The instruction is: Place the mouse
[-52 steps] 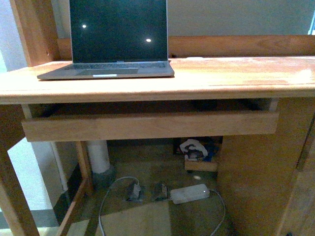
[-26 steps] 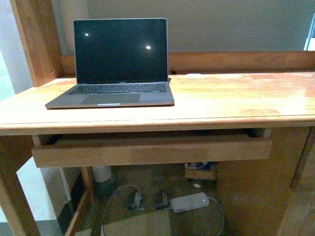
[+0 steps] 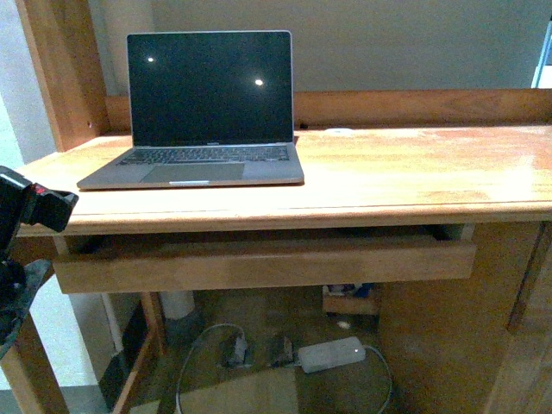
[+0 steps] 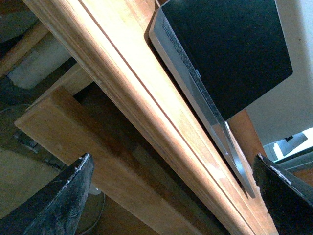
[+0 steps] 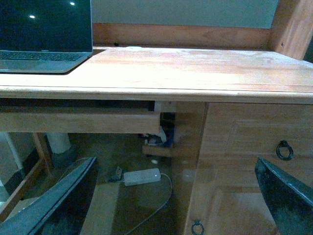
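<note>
- Mouse: not discernible in any view.
- Left hand [image 4: 176, 196] and right hand [image 5: 176, 200] both spread wide, holding nothing.
- Laptop [image 3: 207, 112] sits on tabletop [image 3: 397, 172], upper left of frame.

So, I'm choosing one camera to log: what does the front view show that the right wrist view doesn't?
Only the front view: the left arm by the desk's left corner, and the laptop's full screen. Only the right wrist view: the open right gripper and the cabinet's ring handles. Both: desk, laptop, and power strip on the floor. Neither shows a mouse.
</note>
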